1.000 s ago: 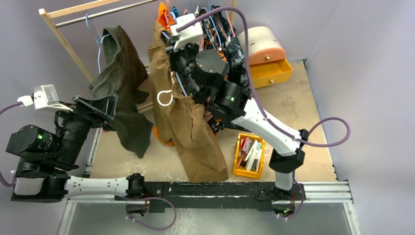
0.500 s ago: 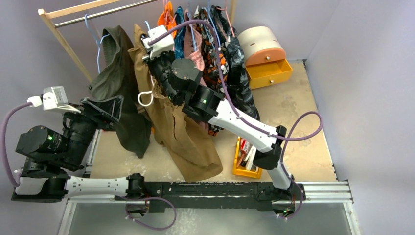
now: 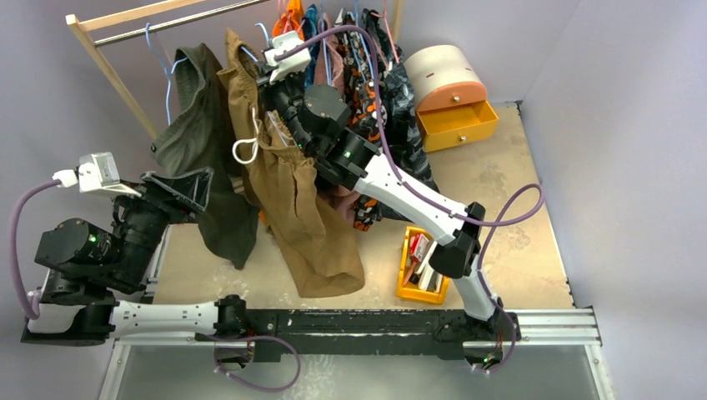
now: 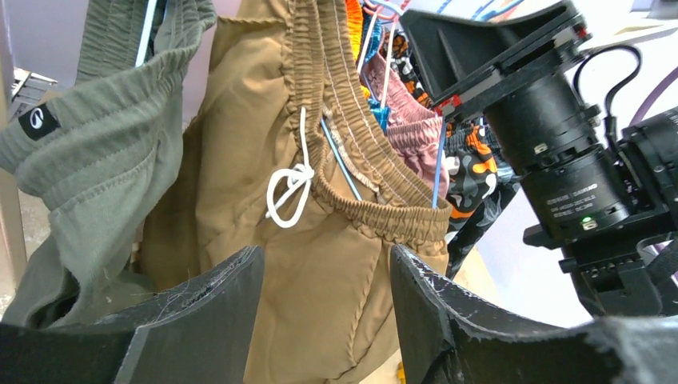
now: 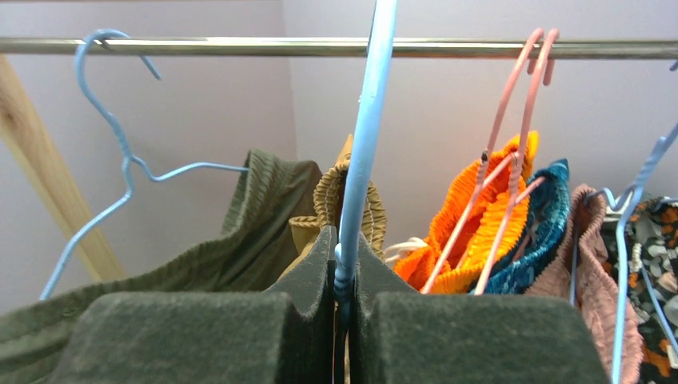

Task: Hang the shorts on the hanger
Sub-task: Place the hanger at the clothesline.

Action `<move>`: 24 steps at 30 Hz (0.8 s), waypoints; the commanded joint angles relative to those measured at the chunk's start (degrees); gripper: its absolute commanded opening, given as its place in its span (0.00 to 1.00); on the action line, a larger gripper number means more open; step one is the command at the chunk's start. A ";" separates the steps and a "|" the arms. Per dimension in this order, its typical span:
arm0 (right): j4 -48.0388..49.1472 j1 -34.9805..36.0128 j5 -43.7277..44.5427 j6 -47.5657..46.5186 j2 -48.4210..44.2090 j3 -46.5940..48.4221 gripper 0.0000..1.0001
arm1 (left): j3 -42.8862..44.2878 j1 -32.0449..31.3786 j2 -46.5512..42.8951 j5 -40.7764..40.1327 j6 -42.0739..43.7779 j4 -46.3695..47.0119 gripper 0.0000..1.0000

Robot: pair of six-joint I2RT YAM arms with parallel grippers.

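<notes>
Holding the light-blue hanger (image 5: pixel 364 144) up at the clothes rail (image 5: pixel 496 48) over the far edge of the tabletop (image 3: pixel 500 183), right gripper (image 5: pixel 344 268) fingers clamped together on its wire neck, tan-brown shorts (image 3: pixel 292 192) draped from it between the olive-green garment (image 3: pixel 204 125) and the orange shorts (image 5: pixel 480 216). Hovering by the left edge, left gripper (image 4: pixel 324 280) fingers apart and empty. Likely the hang-up step: calls next for seating the hanger's top end, just above the right gripper here, over the rail before letting go.

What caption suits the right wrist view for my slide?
Right end effector shut on the light-blue hanger before the metal rail, tan shorts hanging behind it, olive garment left, orange shorts right.
</notes>
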 commanded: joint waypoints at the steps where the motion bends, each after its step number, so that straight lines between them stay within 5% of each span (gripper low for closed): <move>1: 11.00 -0.30 -2.68 -0.16 -0.10 4.98 0.00 | -1.90 0.13 -1.02 1.22 -1.15 0.45 0.58; 24: 19.75 -3.49 -6.22 1.59 9.44 10.82 0.00 | -4.20 0.13 -2.19 1.90 -1.45 2.14 0.59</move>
